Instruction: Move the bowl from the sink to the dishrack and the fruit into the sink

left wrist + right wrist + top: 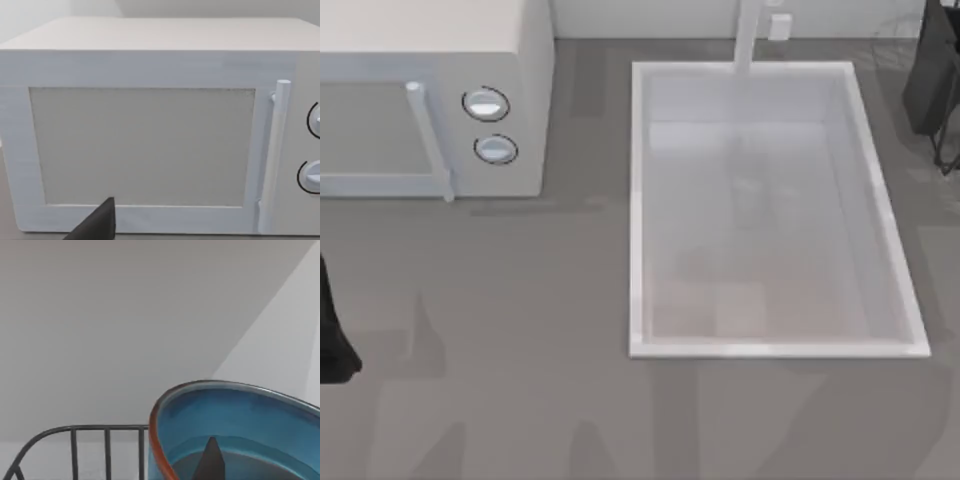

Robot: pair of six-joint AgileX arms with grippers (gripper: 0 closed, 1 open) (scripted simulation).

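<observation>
Bowl carried to the rack
Right hand (212,460) holds the bowl (240,420) beside the rack (90,440), grip unclear; sink (640,200) empty.

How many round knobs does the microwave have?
2. Both sit on the microwave front, beside its door handle: one knob farther back in the top view, the other knob nearer.

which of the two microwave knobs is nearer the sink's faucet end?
The upper knob in the top view; the other knob sits below it on the microwave, farther from the faucet.
</observation>
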